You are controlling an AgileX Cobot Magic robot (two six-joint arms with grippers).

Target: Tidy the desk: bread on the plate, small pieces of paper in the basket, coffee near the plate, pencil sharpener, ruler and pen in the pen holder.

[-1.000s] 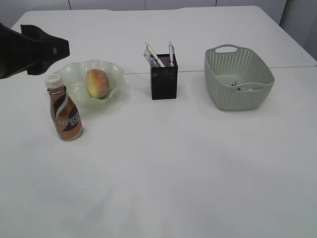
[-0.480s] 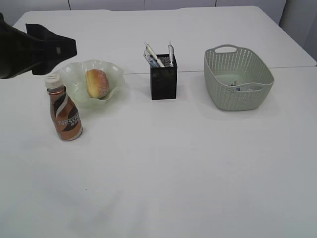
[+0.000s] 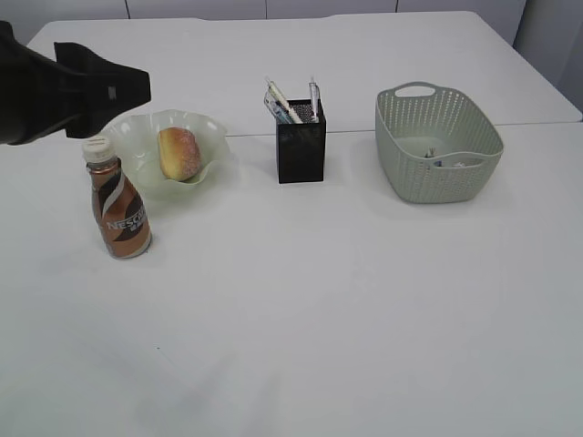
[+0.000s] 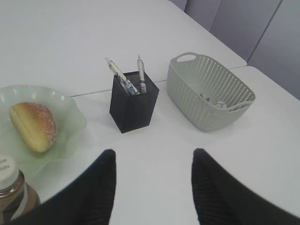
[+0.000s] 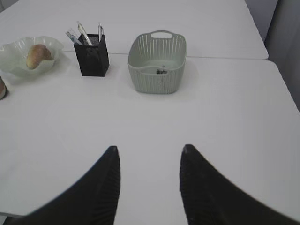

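Coffee (image 3: 119, 202) upright beside plate (image 3: 146, 155)

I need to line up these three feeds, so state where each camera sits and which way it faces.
Exterior: slanted down from the front over the desk; the left arm's dark hand enters at left.
Left wrist: behind the open left hand, facing bread, pen holder, basket.
Right wrist: raised behind the open right hand, facing the far edge.
All three share pen holder and basket.

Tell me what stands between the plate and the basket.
The pen holder stands between the plate and the basket, seen in the exterior view.
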